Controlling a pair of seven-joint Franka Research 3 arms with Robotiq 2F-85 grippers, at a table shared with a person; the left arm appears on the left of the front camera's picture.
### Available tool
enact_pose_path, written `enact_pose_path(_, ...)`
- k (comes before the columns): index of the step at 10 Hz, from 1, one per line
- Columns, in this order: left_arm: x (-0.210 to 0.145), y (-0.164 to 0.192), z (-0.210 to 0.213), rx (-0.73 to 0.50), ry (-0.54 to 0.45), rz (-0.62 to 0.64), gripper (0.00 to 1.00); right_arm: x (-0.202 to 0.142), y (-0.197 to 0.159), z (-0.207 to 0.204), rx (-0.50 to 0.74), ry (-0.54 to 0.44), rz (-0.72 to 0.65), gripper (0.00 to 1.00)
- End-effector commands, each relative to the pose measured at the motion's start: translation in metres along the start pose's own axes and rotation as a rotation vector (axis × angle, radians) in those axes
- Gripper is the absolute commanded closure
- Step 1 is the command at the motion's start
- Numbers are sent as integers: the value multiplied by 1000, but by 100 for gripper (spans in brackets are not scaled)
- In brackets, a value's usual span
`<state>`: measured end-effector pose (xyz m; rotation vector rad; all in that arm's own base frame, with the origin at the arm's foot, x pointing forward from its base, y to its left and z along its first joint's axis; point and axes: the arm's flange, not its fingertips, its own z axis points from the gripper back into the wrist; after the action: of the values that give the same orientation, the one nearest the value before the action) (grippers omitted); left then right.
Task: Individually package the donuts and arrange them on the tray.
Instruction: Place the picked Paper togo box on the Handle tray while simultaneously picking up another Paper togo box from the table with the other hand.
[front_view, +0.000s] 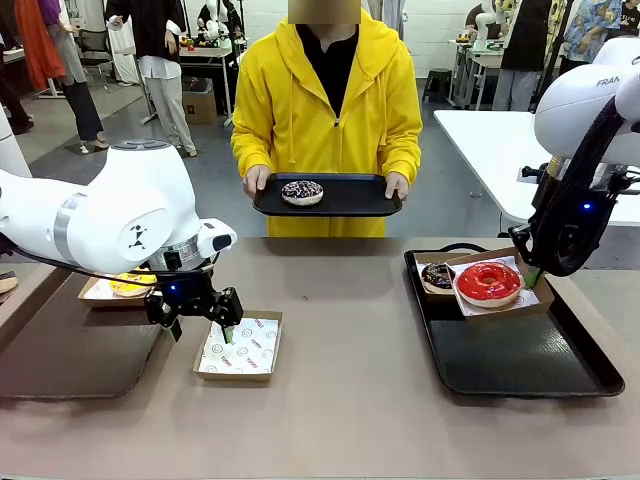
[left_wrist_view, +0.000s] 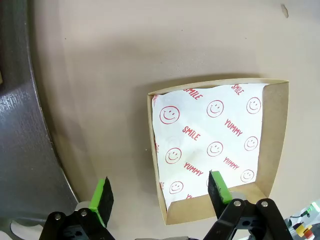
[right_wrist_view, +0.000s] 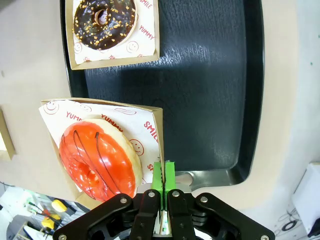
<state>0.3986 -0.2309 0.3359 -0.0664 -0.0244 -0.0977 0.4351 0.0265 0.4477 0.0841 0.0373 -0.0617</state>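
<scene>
Right wrist view: right gripper pinches red donut's box wall at 4 o'clock. Left gripper spread over empty box.

Bare surface lies open between the paper-lined box and the black tray, whose near half is free.

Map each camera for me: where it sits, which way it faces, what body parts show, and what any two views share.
Front: fixed between the arms, faces across the table at the person holding a small tray; both arms show.
Left wrist: looks down past the left gripper, jaws open, onto an empty paper-lined box.
Right wrist: looks down past the right gripper, jaws shut on the edge of the red donut's box, over the black tray.
Shared: front and right wrist both show the red donut and the chocolate donut.
</scene>
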Motion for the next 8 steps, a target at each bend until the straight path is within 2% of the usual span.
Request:
enact_pose_path(1, 0, -1, 2, 1, 0, -1, 1, -2, 1, 2, 10, 1, -4, 98)
enact_pose_path(4, 0, 0, 0, 0, 0, 0, 1, 0, 0, 0, 0, 0, 0, 98)
enact_pose_path(8, 3, 2, 1, 27, -3, 48, 1, 0, 5, -30, -74, 1, -15, 98)
